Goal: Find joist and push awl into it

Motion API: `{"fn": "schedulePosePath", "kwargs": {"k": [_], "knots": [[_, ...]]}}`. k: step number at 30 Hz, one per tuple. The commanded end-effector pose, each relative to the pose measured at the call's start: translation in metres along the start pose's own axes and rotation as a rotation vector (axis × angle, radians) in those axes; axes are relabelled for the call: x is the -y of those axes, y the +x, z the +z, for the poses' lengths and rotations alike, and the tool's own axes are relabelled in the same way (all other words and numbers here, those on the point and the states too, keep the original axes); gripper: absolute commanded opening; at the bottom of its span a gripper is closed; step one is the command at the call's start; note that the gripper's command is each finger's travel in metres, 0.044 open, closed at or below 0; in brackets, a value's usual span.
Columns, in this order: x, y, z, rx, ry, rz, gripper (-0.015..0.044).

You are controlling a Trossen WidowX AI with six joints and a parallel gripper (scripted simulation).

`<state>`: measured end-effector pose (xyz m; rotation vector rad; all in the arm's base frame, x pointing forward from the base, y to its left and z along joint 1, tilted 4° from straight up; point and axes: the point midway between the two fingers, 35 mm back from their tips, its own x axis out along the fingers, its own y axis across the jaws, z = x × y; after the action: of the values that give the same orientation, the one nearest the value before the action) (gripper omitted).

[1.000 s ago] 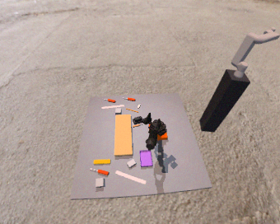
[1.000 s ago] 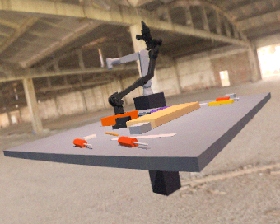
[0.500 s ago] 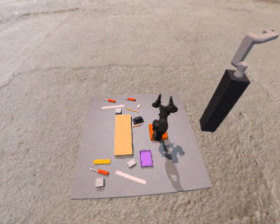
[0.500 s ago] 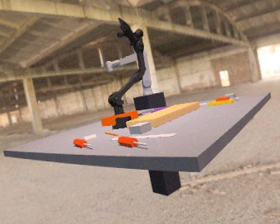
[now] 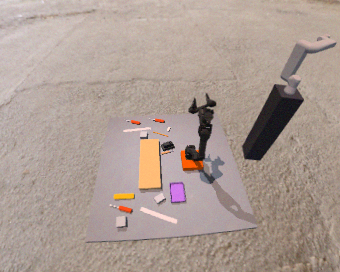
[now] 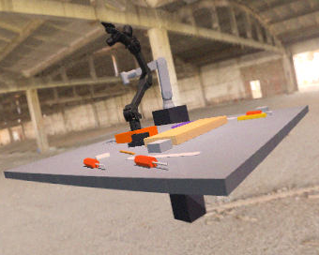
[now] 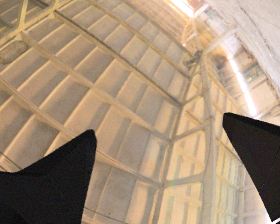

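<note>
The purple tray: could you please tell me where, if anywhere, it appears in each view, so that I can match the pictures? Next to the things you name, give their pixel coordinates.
Top: the purple tray [image 5: 177, 192] [image 6: 181, 125] is below centre, right of the long tan panel's [image 5: 150, 164] [image 6: 196, 131] lower end.
Exterior: a thin purple strip near the centre, beyond the panel.
Wrist: not in it.
Shared landmark: the open black tool [image 5: 200, 101] [image 6: 106, 34] [image 7: 161, 127] shows in all three.

Black arm raised high, fingers wide apart, nothing between them
</note>
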<state>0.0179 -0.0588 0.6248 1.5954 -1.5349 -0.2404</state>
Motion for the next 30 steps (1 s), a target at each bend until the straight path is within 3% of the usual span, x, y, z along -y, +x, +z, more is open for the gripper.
{"fn": "schedulePosePath", "kwargs": {"k": [1,9,16,23,30], "knots": [[0.036,0.04,0.029,0.071,0.014,-0.14,0.044],[0.144,0.104,0.079,0.199,0.023,-0.481,0.044],[0.26,0.122,0.113,0.314,-0.02,-0.798,0.044],[0.377,0.099,0.141,0.424,-0.128,-1.122,0.044],[0.478,0.036,0.169,0.525,-0.316,-1.444,0.044]]}}
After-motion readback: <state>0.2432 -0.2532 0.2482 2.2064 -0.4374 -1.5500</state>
